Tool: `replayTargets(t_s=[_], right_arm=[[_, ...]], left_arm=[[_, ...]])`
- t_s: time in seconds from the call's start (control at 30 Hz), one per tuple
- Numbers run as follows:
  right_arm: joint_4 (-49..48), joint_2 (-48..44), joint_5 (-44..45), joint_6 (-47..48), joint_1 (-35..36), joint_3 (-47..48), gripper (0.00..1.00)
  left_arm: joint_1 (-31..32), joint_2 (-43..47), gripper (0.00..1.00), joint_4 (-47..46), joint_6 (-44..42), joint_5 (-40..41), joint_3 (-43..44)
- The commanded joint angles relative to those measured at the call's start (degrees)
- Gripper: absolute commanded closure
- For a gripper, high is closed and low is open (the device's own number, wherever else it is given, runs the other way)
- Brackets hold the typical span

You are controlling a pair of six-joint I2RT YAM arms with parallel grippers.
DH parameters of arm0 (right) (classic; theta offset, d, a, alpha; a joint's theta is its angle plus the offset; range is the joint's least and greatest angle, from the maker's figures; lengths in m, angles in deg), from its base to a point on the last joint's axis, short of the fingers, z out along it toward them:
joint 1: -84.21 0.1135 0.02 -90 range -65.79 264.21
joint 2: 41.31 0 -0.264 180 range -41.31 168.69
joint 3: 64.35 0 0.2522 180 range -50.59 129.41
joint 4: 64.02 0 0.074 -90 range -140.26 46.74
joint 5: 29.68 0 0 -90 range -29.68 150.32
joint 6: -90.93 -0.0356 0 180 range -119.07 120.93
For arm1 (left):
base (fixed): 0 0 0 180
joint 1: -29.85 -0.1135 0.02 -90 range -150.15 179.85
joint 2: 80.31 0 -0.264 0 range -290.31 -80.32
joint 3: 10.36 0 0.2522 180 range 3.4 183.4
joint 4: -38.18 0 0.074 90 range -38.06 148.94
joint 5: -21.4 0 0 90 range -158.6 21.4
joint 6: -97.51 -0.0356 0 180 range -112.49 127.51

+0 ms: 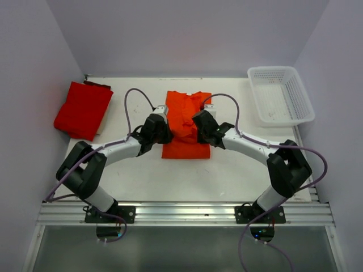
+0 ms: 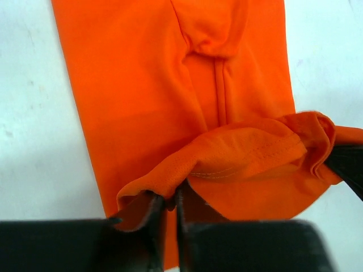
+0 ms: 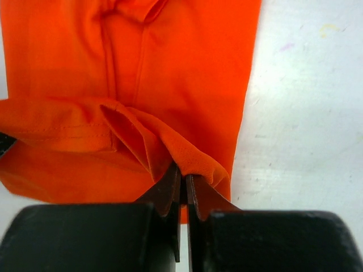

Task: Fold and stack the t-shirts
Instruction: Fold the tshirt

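Clamped down narrow with the left gripper (image 2: 169, 198) on the lifted hem of the orange t-shirt (image 1: 184, 113), at the corner farther from the basket (image 1: 272, 69). Same with the right gripper (image 3: 182, 173): pinched tight on the hem corner nearer the basket. Holding the hem raised and curled over the shirt body, sagging a bit between the two pinches. Otherwise lying flat on the table (image 1: 227, 175), left of the basket, apparently narrowed to a strip with the sleeves in.

Looks like mid hem-to-middle fold. To do it well:
- carry both corners to about mid-shirt, short of the collar end, level with the basket, at matched height and pace
- keep the hem taut between the pinches to kill the sag
- stay square to the side edges, lay down flush, then let go
- watch the bunched pleat at the basket-side pinch; likely to crease if pressed in

Red t-shirt (image 1: 83, 109) parked folded, far left of the basket, well apart. Stack after.
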Motion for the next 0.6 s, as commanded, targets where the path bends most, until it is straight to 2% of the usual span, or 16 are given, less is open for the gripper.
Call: replayTargets(t_s=[0.0, 0.07, 0.1, 0.13, 0.17, 0.23, 0.33, 0.57], right_arm=[[-1.6, 5.6, 3.7, -0.3, -5.1, 7.6, 0.86], [-0.5, 9.4, 6.5, -0.3, -8.1, 12.1, 0.49], [1.8, 12.2, 7.9, -0.6, -8.7, 16.8, 0.2], [2.7, 12.9, 9.9, -0.7, -9.2, 18.6, 0.07], [2.7, 12.8, 11.1, -0.6, -9.3, 19.4, 0.01], [-1.2, 9.6, 11.2, 0.5, -9.3, 17.7, 0.01], [-3.9, 4.7, 10.3, 1.5, -9.3, 14.1, 0.01], [-6.8, -4.8, 6.6, 3.3, -9.3, 3.2, 0.01]], left_arm=[[-3.7, -5.1, 0.79, -2.7, -3.1, 1.2, 7.5], [-6.6, -9.8, 0.36, 0.0, -3.4, 5.3, 14.6], [-7.5, -10.9, 0.0, 1.7, -3.4, 6.8, 17.3], [-8.2, -11.6, 0.0, 3.5, -3.3, 7.9, 19.5], [-9.3, -11.1, 0.0, 5.5, -3.4, 8.7, 22.5], [-9.7, -7.1, 0.0, 5.1, -4.5, 8.5, 22.7], [-9.7, -1.0, 0.0, 2.4, -5.0, 7.8, 18.2], [-9.7, 5.4, 0.0, 3.0, -3.4, 1.4, 10.5]])
